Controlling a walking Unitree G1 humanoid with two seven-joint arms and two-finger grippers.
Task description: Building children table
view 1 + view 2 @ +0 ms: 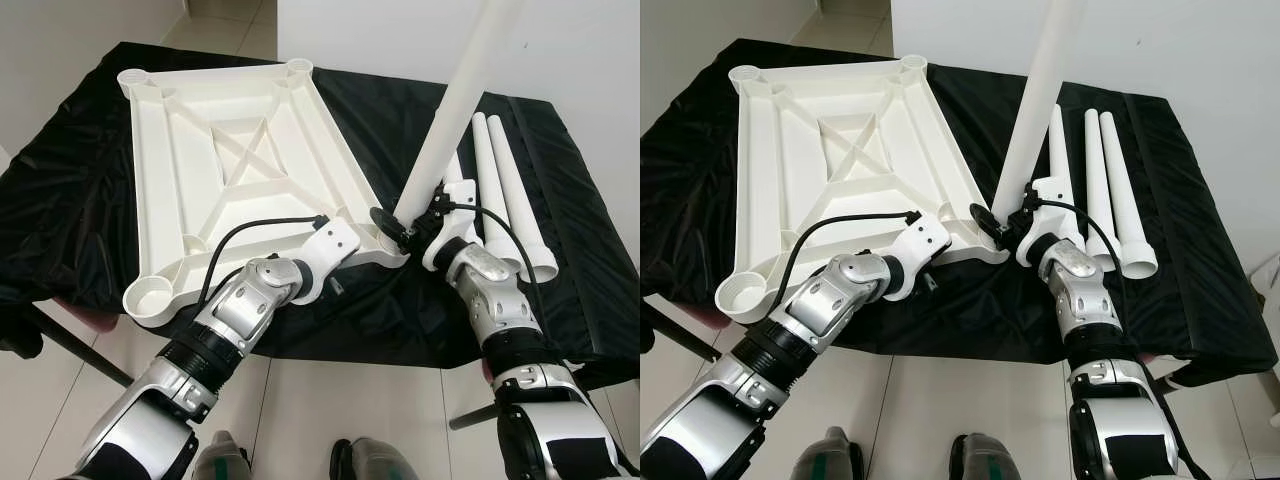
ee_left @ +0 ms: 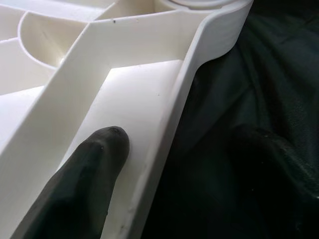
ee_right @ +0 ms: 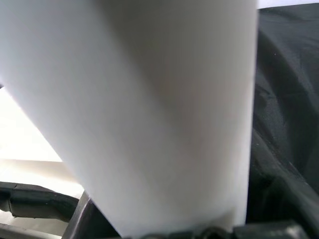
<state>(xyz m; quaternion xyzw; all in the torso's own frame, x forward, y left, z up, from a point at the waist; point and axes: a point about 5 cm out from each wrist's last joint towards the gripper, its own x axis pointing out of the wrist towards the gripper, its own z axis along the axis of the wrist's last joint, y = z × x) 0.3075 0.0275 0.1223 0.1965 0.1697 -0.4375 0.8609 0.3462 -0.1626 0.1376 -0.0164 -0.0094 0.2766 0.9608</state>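
Observation:
An upturned white plastic table top lies on a table under a black cloth. My left gripper is at its near right corner, open astride the rim: one finger lies inside the rim, the other outside over the cloth. My right gripper is shut on the lower end of a white table leg. The leg tilts up and away, its foot at that same corner socket. In the right wrist view the leg sits close to the camera.
Three more white legs lie side by side on the cloth at the right. The cloth-covered table's front edge is close to me, with tiled floor and my feet below. A white wall stands behind.

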